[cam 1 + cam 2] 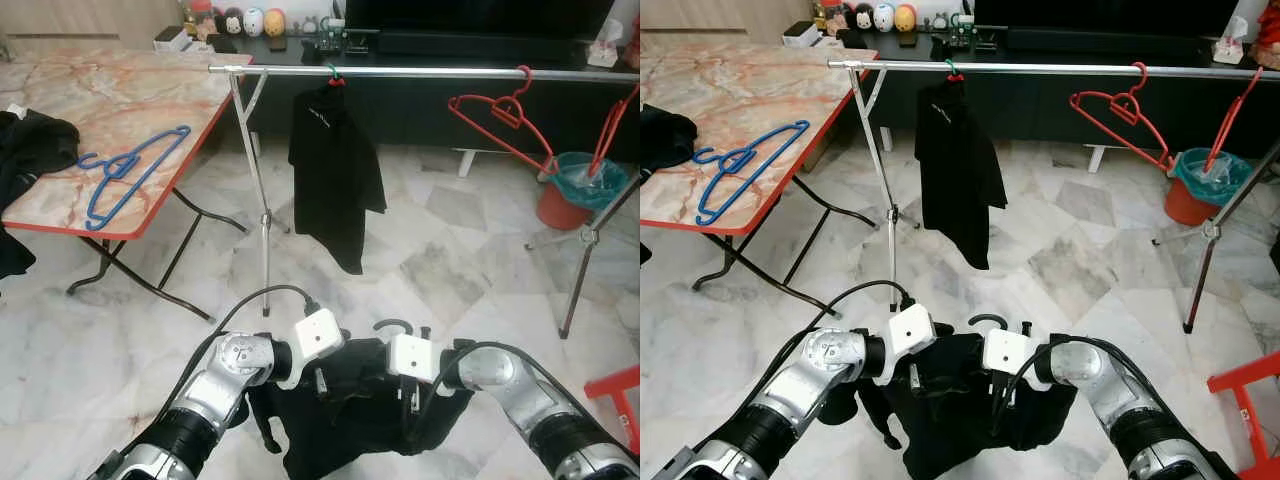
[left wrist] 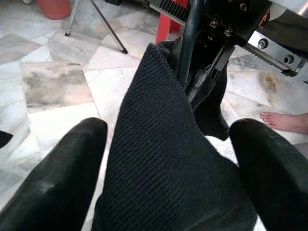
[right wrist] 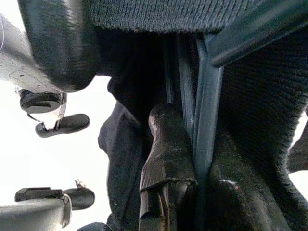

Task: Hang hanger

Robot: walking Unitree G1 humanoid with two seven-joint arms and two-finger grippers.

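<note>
The right gripper (image 1: 1002,392), low and close in front of the robot, has its two black fingers pinched tight on a dark grey hanger (image 3: 207,110) with a black knitted garment (image 1: 960,400) draped over it; the wrist view shows the hanger's bars running between the pressed fingertips. The left gripper (image 1: 318,382) sits just beside it, fingers (image 2: 53,178) spread wide on either side of the garment's ribbed cloth, gripping nothing. The hanger's dark hook (image 1: 392,325) curves up above the cloth between the two wrists, pointing up and away toward the rail; its long axis appears to run roughly across the robot, left to right, though the cloth hides most of it. The silver clothes rail (image 1: 420,72) stands well ahead and higher, already carrying a black shirt (image 1: 335,175) and an empty red hanger (image 1: 500,115). A blue hanger (image 1: 125,172) lies on the marble table (image 1: 150,90) to the left. Judging by this, the garment is only partly on its hanger and held, but lifting it and hooking it over the rail remain undone.
</note>
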